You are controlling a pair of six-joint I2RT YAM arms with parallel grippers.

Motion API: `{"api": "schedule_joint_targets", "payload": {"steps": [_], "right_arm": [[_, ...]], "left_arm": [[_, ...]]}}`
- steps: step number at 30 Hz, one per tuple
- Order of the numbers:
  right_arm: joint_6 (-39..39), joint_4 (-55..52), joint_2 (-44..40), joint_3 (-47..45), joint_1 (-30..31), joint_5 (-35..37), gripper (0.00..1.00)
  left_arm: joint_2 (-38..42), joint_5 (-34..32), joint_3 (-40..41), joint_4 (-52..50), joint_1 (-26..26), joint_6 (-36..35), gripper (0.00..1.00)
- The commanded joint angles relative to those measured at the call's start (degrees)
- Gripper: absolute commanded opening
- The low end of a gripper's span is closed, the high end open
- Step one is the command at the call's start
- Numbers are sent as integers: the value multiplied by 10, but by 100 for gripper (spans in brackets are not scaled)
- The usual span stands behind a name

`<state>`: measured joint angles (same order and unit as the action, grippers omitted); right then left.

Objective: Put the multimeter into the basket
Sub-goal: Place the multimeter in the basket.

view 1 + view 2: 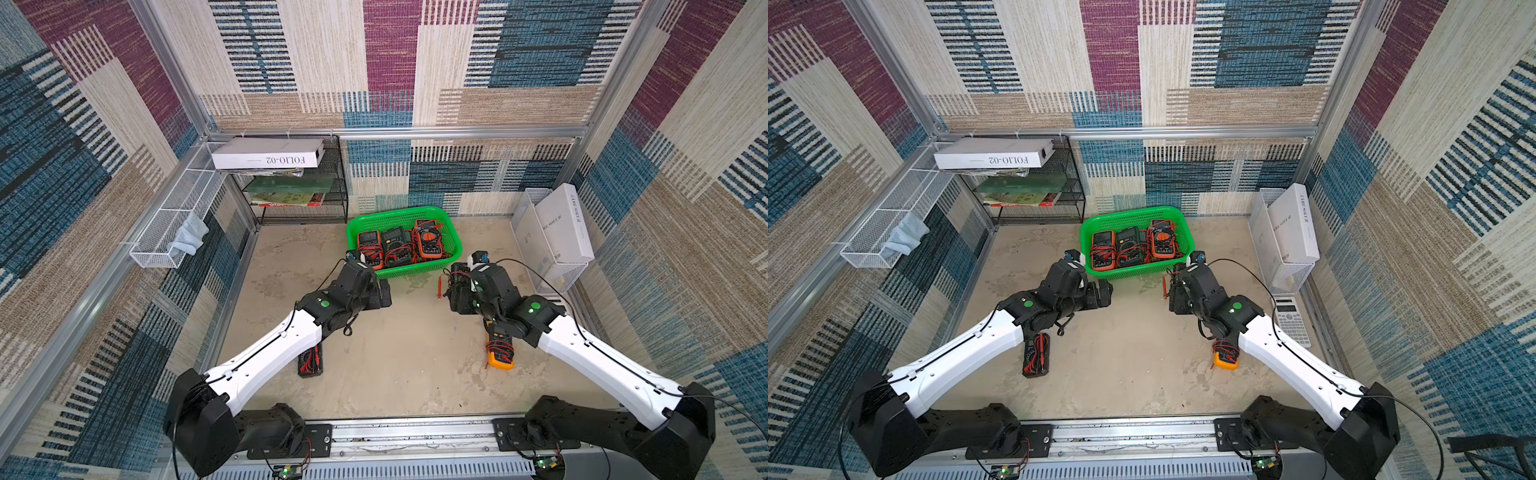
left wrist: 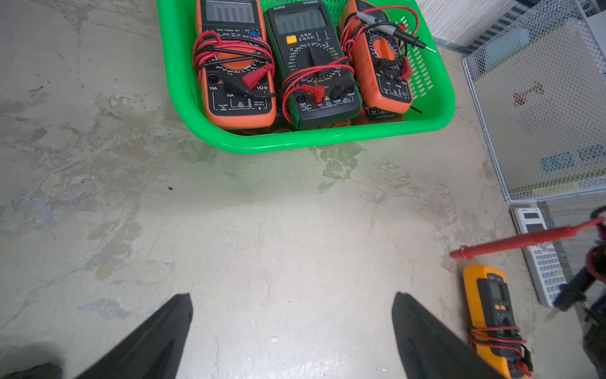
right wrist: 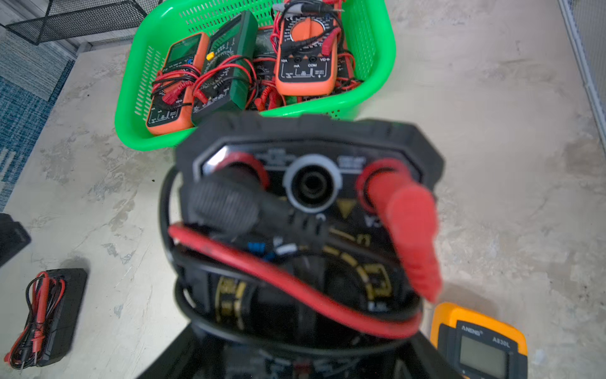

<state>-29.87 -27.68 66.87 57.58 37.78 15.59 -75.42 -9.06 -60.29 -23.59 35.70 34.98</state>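
Observation:
The green basket (image 1: pixel 415 272) (image 1: pixel 1129 272) stands at the back centre with several multimeters inside. My right gripper (image 3: pixel 301 354) (image 1: pixel 459 291) is shut on a black multimeter (image 3: pixel 308 197) wrapped in red and black leads, held just off the basket's front right corner (image 3: pixel 328 113). A red probe (image 2: pixel 524 241) dangles from it. My left gripper (image 2: pixel 292 295) (image 1: pixel 382 293) stands open over bare table before the basket's front left corner, nothing between its fingers. Another black multimeter (image 1: pixel 311 362) lies under the left arm, and a yellow one (image 1: pixel 500 353) (image 2: pixel 492 311) under the right arm.
A white mesh tray (image 1: pixel 557 270) holding white books stands at the right wall, with a calculator (image 1: pixel 1292 320) beside it. A black mesh rack (image 1: pixel 299 195) sits at the back left. A white wire tray (image 1: pixel 174 224) with a cloth hangs on the left wall.

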Motion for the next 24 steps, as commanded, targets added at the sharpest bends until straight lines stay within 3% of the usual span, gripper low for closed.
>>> {"api": "schedule_joint_targets", "payload": {"steps": [1,24], "right_arm": [[31,30,17,24,-11,-11,46],[91,82,211,202,-101,-93,45]], "left_arm": [[-19,17,-15,14,-8,-12,100],[-144,76,-96,41,-64,-18,100]]}}
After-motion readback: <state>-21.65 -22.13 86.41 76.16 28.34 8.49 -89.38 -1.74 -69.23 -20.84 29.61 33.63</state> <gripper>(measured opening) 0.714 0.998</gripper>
